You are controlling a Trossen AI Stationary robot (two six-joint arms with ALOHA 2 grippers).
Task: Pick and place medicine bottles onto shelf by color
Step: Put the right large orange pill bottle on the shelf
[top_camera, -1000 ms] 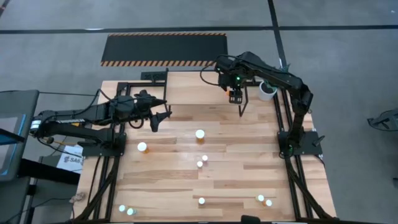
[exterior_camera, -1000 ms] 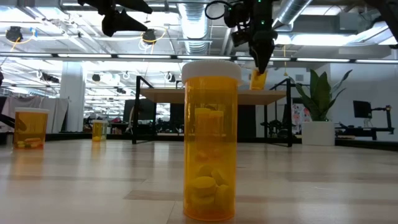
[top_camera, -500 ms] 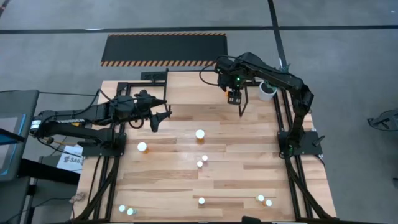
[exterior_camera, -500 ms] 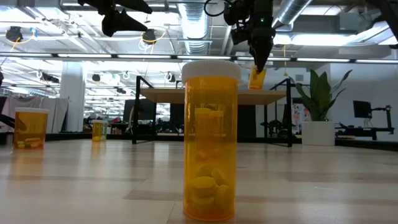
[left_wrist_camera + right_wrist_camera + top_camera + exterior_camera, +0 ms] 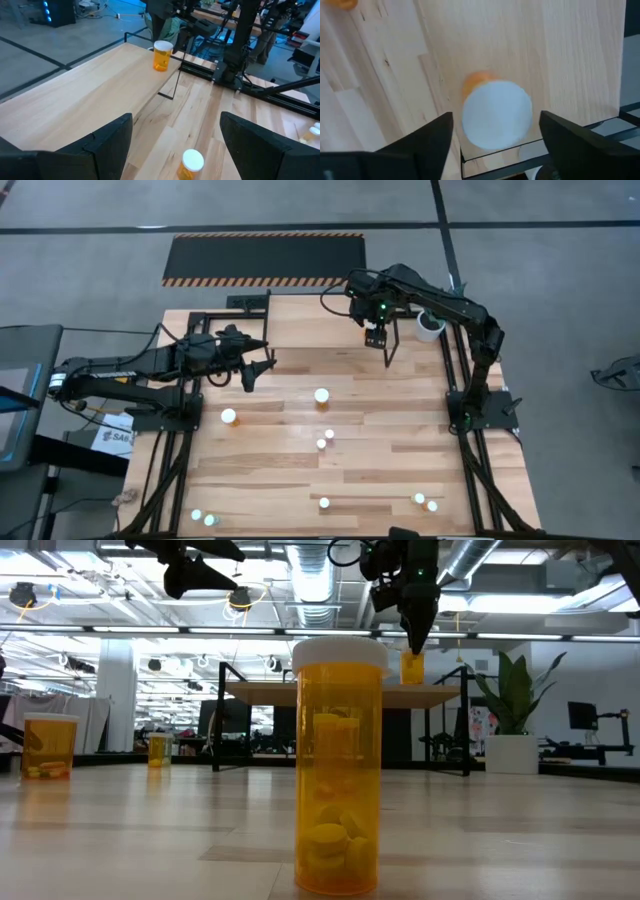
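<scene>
A small orange medicine bottle [image 5: 411,668] with a white cap [image 5: 496,114] stands upright on the shelf's light wood top [image 5: 330,695], near its right end. It also shows in the left wrist view [image 5: 162,55]. My right gripper [image 5: 415,632] hangs straight above it, pointing down and open. Its fingers stand on either side of the cap, and I see a gap on both sides. My left gripper [image 5: 257,370] is open and empty in the air over the table's left part. Several more bottles stand on the table, among them one at mid-table [image 5: 321,394] and a large orange one [image 5: 338,765].
A white pot [image 5: 430,325] with a plant [image 5: 510,690] stands at the far right, beside the shelf. Bottles stand at mid-table [image 5: 229,417], [image 5: 325,439] and along the near edge [image 5: 202,518], [image 5: 324,503], [image 5: 425,501]. The shelf's thin black legs [image 5: 172,92] rise from the table.
The orange bottle hung tilted under my right gripper over the shelf. It has come down and turned upright, and now stands on the shelf top. My right gripper has shifted slightly toward the table's left.
</scene>
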